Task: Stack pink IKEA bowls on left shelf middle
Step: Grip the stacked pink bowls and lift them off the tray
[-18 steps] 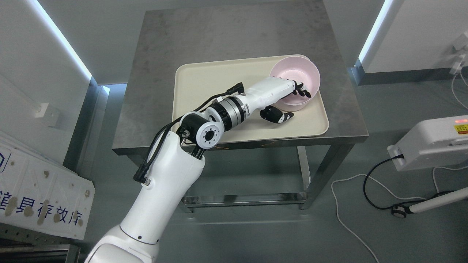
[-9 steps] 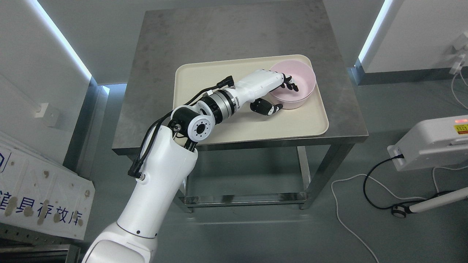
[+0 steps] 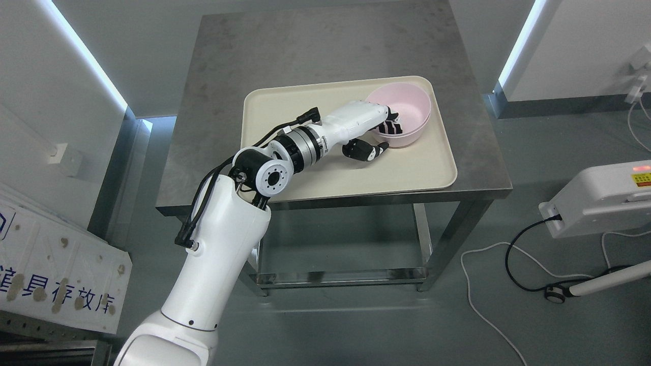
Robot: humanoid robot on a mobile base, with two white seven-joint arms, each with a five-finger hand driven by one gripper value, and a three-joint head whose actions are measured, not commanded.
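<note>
Nearest, my left arm (image 3: 224, 244) reaches up from the lower left and over the front edge of the steel bench (image 3: 315, 56). Further out, my left hand (image 3: 374, 134) lies over the cream tray (image 3: 285, 109). Its fingers (image 3: 390, 127) curl over the near rim into the pink bowl (image 3: 407, 109), thumb outside the wall, pinching that rim. Beyond, the bowl sits tilted in the tray's far right corner.
</note>
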